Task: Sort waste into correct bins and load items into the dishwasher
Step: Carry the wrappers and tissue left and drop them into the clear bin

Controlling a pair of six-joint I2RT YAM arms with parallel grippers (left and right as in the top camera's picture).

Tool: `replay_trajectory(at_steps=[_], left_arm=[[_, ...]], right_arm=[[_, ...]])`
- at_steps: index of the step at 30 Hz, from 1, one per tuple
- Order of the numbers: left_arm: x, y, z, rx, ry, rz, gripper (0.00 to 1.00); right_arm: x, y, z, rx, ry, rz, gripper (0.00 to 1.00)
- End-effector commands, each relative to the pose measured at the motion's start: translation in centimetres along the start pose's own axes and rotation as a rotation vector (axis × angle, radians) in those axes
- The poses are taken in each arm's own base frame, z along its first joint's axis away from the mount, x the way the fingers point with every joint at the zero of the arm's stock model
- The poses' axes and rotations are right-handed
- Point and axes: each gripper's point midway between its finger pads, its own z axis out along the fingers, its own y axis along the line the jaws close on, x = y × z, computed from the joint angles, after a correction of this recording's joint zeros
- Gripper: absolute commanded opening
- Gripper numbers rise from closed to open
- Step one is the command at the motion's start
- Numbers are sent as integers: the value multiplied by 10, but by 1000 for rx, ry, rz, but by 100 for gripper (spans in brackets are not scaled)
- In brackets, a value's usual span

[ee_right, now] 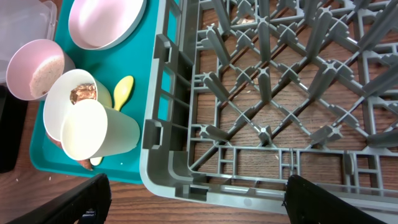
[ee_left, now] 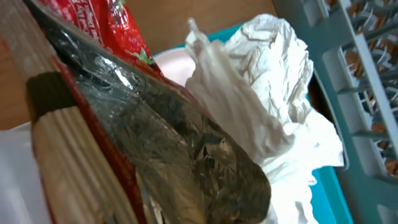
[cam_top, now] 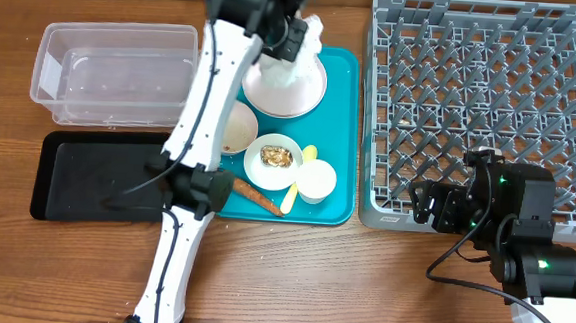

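Crumpled white napkin, pinched in the closed left claw [cam_top: 294, 37], hangs over the plate [cam_top: 302, 97] in the teal tray [cam_top: 344, 105]. One bowl [cam_top: 273, 159] holds brown scrap [cam_top: 275, 157]. The right claw [ee_right: 199, 202] gapes wide, holding nothing.

Tub [cam_top: 113, 71] behind shallow tray [cam_top: 86, 184] at left; serving tray [cam_top: 342, 135] with plate [cam_top: 297, 97], bowls [cam_top: 273, 159], cup [cam_top: 317, 181] centre; dish rack [cam_top: 487, 104] right.

Bright even light; blurry left-wrist close-up
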Motion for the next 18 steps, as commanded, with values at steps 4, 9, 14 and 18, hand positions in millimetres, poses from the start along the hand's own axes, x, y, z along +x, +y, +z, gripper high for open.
replay_trajectory(at_steps=[4, 9, 14, 18], left_arm=[[-1, 76, -30, -60, -49, -219, 4], [18, 159, -33, -179, -30, -406, 4], [54, 230, -25, -354, 36, -593, 4], [79, 254, -1, -369, 124, -647, 4]], right_arm=[[-10, 4, -6, -11, -30, -6, 91], [-9, 5, -6, -14, -29, -6, 91], [-9, 5, -6, -14, -29, -6, 91], [-9, 5, -6, -14, -29, -6, 91]])
